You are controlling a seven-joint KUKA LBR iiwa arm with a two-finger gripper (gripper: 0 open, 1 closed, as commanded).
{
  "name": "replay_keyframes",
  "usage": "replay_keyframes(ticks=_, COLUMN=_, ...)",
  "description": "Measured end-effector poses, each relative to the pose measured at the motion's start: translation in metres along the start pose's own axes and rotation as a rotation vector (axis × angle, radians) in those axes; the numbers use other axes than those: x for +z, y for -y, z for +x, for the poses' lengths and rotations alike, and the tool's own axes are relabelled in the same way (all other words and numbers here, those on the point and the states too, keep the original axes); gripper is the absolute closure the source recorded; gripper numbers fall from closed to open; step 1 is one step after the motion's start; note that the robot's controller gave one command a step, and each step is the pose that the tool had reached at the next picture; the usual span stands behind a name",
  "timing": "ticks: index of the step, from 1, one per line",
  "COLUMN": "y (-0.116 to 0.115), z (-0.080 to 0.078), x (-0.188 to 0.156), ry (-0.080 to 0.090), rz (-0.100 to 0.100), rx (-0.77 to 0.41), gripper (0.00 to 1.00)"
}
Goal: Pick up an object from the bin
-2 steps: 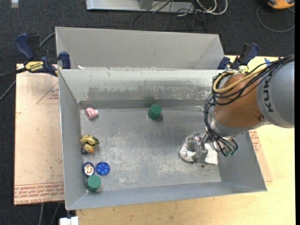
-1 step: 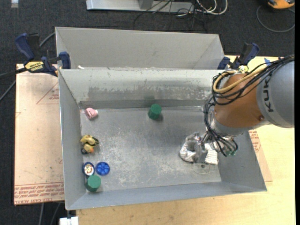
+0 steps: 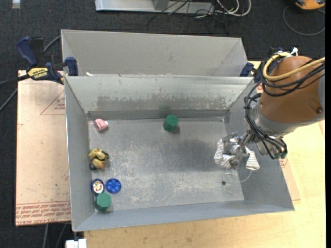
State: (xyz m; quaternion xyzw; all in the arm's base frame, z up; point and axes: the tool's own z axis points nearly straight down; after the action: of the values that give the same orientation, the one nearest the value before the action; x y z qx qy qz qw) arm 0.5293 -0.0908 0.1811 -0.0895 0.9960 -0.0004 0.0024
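My gripper [image 3: 238,160] hangs low over the right side of the bin floor, close to the right wall. Its two pale fingers [image 3: 224,157] stand apart, so it is open, and I see nothing between them. A tiny dark speck [image 3: 224,182] lies on the floor just in front of it. The nearest larger thing is a small green cylinder [image 3: 171,123] at the back middle, well to the gripper's left.
Along the left side lie a pink lump [image 3: 100,124], a yellow and dark toy [image 3: 98,158], a blue cap [image 3: 113,185], a round blue and white piece [image 3: 97,186] and a second green cylinder [image 3: 103,202]. The arm's orange cover and cables hang over the right rim.
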Motion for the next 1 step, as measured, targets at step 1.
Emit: replay_keyframes(ticks=1, y=0.0001, z=0.0001, x=0.0, ry=0.0, rz=0.0, rx=0.0, gripper=1.0)
